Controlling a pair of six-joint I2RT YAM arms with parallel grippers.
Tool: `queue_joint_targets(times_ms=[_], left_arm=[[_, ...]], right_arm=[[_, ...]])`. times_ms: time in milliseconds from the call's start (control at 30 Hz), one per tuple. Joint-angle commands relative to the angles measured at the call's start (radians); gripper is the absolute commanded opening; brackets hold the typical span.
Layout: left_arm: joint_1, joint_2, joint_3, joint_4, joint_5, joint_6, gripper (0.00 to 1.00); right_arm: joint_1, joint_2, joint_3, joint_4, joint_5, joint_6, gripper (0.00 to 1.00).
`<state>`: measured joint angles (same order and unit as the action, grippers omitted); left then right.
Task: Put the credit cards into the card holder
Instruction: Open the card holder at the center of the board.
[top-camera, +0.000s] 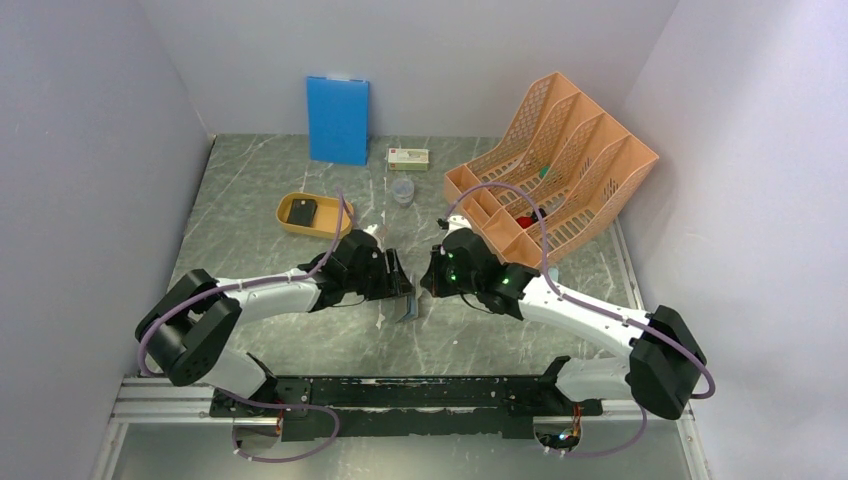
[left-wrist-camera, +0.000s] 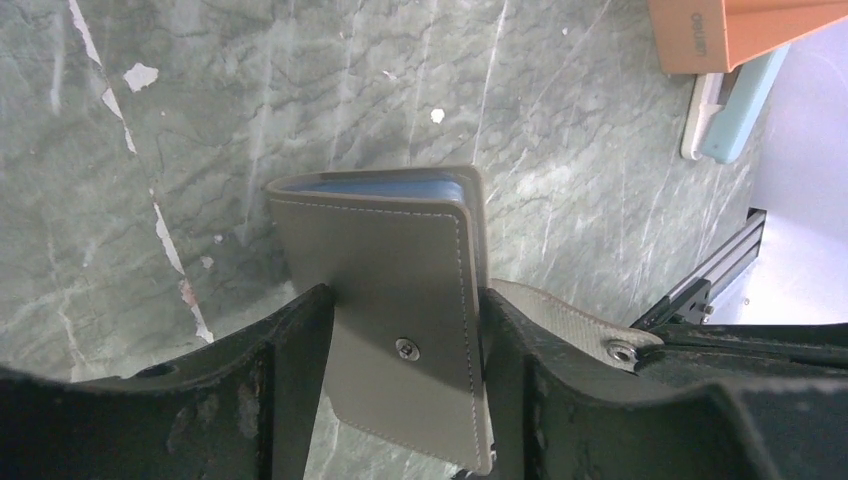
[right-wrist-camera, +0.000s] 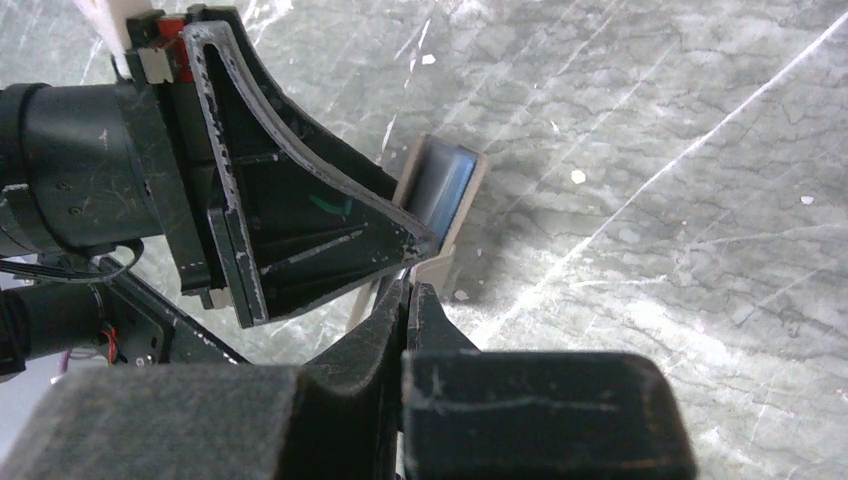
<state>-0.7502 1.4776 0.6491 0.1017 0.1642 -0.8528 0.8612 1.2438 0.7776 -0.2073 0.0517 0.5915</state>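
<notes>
Clasping the card holder (left-wrist-camera: 385, 250), left pincer (left-wrist-camera: 405, 295).

My claw (left-wrist-camera: 405, 300) grips the grey card holder (left-wrist-camera: 390, 250) by its left and right sides; the snap stud (left-wrist-camera: 405, 347) faces me, blue pockets (left-wrist-camera: 370, 187) at the far edge.

Lettering on the orange rack (left-wrist-camera: 730, 25) is too small to read.

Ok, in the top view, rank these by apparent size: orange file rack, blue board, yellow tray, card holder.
1. orange file rack
2. blue board
3. yellow tray
4. card holder, smallest as seen, though only partly visible, so its true size is unsure.
</notes>
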Motion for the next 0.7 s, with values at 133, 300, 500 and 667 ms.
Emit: queue_joint_targets(times_ms=[133,300,500,667], left_arm=[[-0.006,-0.029,-0.001,-0.021,-0.028,0.006,0.47],[-0.005,-0.043,-0.005,-0.042,-0.044,0.012,0.39],[-0.006,-0.045,-0.013,-0.066,-0.072,0.03,0.24],[-0.006,-0.051,-0.039,-0.09,-0.116,0.036,0.05]], right_arm=[[-0.004,-0.036,-0.024,0.025,0.003,0.012,0.0],[-0.004,-0.048,-0.033,0.021,0.013,0.014,0.0],[-0.005,-0.066,-0.04,0.013,0.029,0.017,0.0],[-0.006,-0.058,-0.041,-0.052,0.115,0.043,0.0]])
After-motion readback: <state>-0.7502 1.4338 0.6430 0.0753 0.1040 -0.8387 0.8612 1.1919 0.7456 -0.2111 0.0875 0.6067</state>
